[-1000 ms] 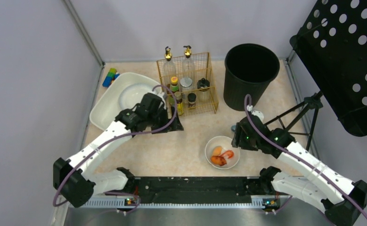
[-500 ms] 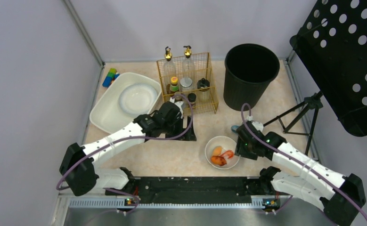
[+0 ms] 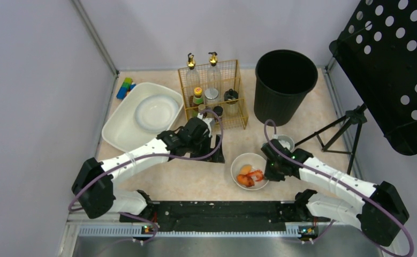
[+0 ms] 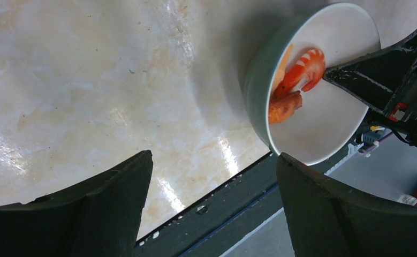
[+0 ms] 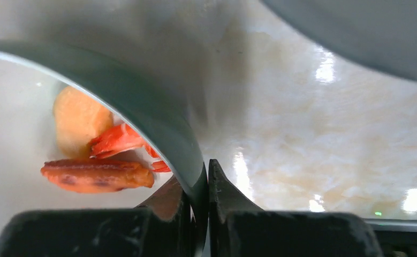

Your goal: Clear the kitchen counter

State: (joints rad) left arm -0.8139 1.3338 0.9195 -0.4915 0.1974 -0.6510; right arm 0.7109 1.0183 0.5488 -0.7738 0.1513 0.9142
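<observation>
1. Whole table (image 3: 195, 179): beige marbled slab with grey walls round it. Everything below stands on it, so it is not cleared yet.
2. At the far side: black bin (image 3: 285, 85) on the right, white tub (image 3: 121, 126) with a dish in it on the left, wire rack (image 3: 212, 96) of bottles between them.
3. The bowl (image 3: 250, 171) sits near the front edge between the two arms, well apart from the black bin. Cannot tell whether its base is off the table.
4. The right end effector (image 5: 206, 176) pinches the bowl's rim, one finger inside and one outside, with the thin wall clamped between.
5. The left end effector (image 4: 214, 160) has its fingers spread wide with nothing between them. It hangs over bare table just left of the bowl.
6. A small cup (image 3: 285, 142) stands just behind the right wrist.
7. Loose in the bowl: shrimp (image 4: 302, 67), fried piece (image 4: 283, 107), pale orange chunk (image 5: 77, 120).
8. Risks, as I judge them:
   - One-sided rim grip: the bowl may pivot or slip on lifting and tip the food onto the table.
   - A backward swing of the right arm could knock the small cup.
   - The left end effector is close enough to bump the bowl if both arms move together.
</observation>
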